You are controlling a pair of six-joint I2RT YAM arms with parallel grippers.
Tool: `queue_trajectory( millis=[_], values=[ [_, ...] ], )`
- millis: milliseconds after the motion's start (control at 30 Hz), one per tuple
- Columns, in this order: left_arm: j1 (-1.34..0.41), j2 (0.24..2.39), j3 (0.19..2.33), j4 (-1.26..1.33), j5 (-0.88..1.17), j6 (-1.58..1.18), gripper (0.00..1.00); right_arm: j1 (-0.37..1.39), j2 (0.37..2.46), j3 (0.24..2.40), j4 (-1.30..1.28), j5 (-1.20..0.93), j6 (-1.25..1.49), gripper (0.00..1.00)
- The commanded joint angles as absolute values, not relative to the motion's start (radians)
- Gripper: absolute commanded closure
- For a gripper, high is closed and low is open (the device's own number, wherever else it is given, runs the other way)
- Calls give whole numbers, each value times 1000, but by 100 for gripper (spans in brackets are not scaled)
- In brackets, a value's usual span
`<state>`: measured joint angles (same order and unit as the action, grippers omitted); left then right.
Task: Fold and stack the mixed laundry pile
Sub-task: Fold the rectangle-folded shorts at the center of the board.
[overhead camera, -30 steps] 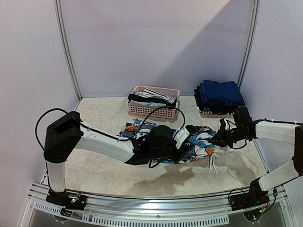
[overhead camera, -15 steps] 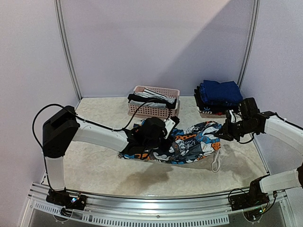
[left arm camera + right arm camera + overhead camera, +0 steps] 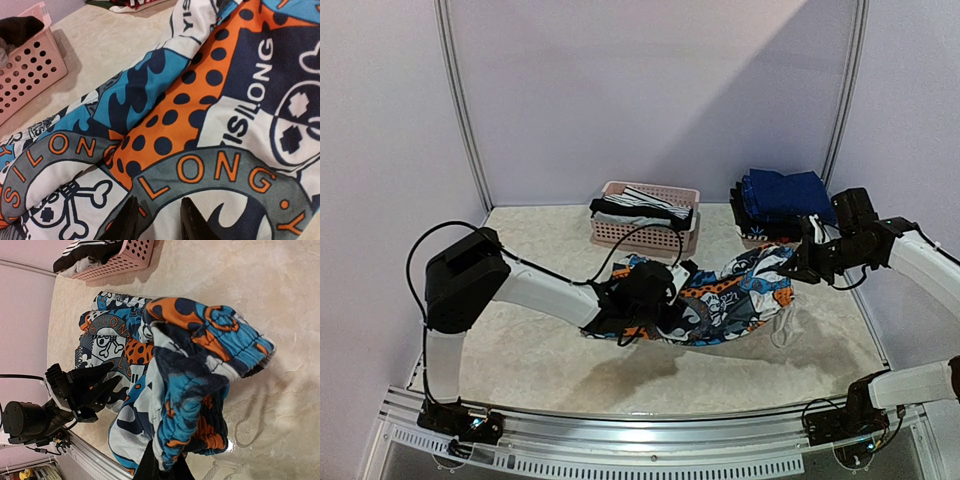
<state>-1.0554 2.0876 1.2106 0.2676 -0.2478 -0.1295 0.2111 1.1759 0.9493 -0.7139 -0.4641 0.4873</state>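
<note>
A beige mottled bench [image 3: 535, 245] stands between pale lilac walls [image 3: 650, 90]. The patterned garment [image 3: 720, 305] lies spread in front of the pink basket [image 3: 640, 236]. Right of the basket, the right tool [image 3: 162, 467] is clenched on its gathered edge. The left tool [image 3: 159, 220], before the basket, is closing on the cloth

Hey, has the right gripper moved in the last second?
Yes. The right gripper has moved upward, lifting the patterned garment's edge with it.
</note>
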Motion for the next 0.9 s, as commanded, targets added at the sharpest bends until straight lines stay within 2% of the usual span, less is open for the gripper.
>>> queue_trajectory(
  millis=[0,533,867],
  values=[
    [-1037,2124,1193,296,-229,-154,71,211,1146,1009,-758,-474,465,100],
    [-1050,2231,1227,372,-69,-227,74,216,1222,1166,-783,-527,463,100],
    [-1062,2268,1261,410,32,-254,75,326,1321,1279,-759,-507,490,100]
  ],
)
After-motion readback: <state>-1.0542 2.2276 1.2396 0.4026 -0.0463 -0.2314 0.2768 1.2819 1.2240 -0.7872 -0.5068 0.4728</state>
